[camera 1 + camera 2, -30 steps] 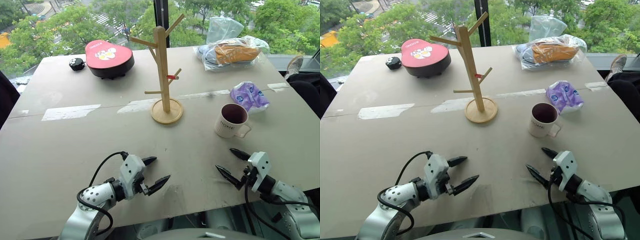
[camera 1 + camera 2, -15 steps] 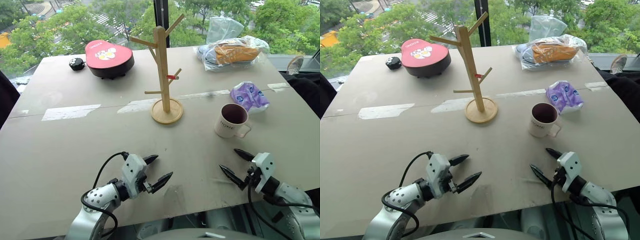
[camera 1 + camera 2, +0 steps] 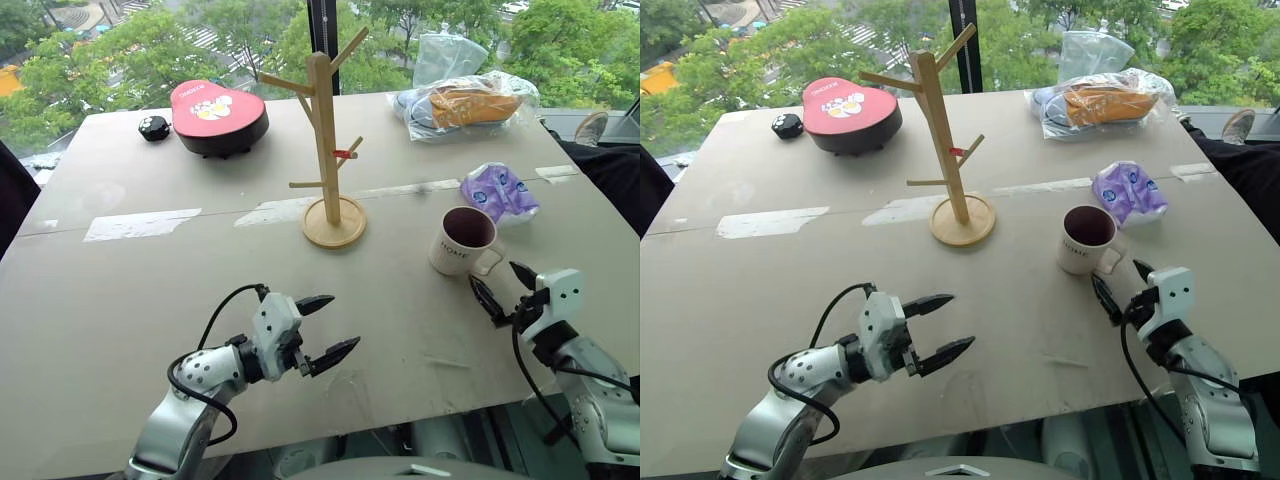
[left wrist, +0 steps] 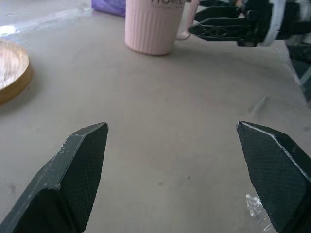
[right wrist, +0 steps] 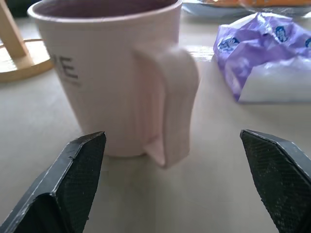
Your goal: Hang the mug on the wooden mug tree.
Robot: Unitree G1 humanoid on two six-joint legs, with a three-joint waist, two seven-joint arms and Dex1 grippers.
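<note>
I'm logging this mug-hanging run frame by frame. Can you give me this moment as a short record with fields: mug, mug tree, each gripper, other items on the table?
mug: cream-white ceramic mug with dark maroon inside, upright on the table, handle toward the right gripper, not held
mug tree: light-wood mug tree on a round base, upright, pegs bare
right gripper: open, level with the handle, apart from it
left gripper: open, holding nothing, above bare table
other items: red-lidded box, purple packet, clear bag, small black object

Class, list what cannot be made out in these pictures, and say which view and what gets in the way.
- Cream ceramic mug: right wrist view, lettering partly hidden round its curve.
- Clear plastic bag: head views, orange contents blurred by wrapping.
- Round wooden tree base: left wrist view, cut off by the edge.
</note>
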